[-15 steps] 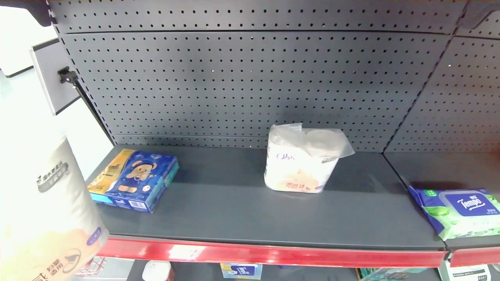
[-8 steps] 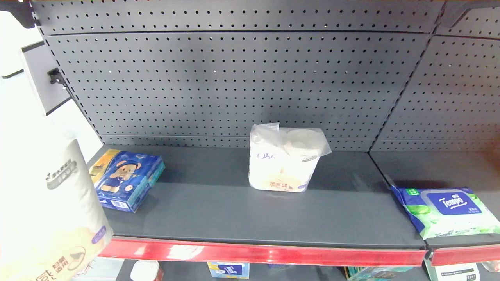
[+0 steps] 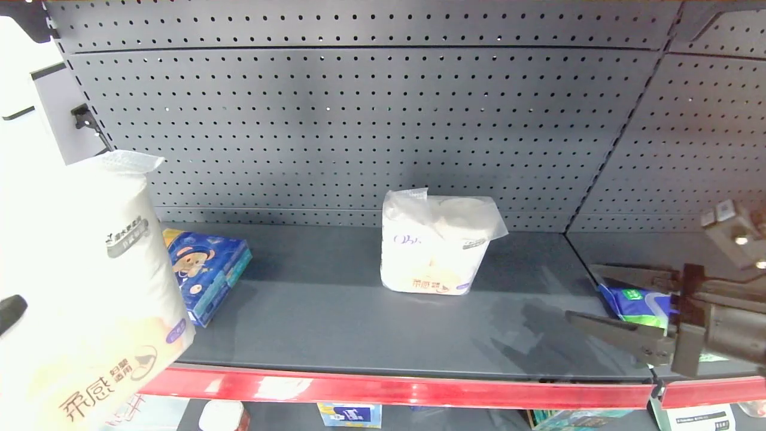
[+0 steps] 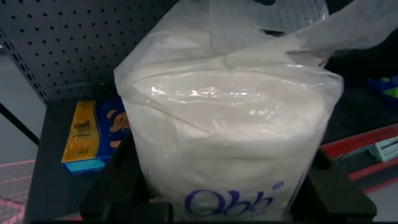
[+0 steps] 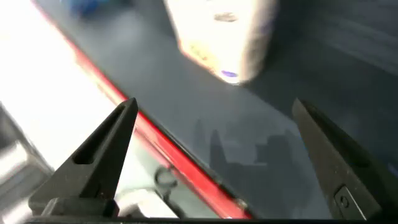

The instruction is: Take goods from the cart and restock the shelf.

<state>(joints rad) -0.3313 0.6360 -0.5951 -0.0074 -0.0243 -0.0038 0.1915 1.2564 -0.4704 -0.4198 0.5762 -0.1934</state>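
With my left gripper [image 4: 224, 202] clenched on the toilet paper pack [image 3: 90, 281] at the shelf [image 3: 335, 323] front-left and my right gripper [image 3: 581, 293] spread empty, I fear the slick wrap slipping or knocking the blue box [image 3: 209, 263].

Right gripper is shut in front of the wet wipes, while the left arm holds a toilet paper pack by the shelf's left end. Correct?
Not shut: the right gripper is open, fingers spread wide, as the right wrist view shows. It is in front of the wet wipes, and the left arm holds a toilet paper pack by the shelf's left end.
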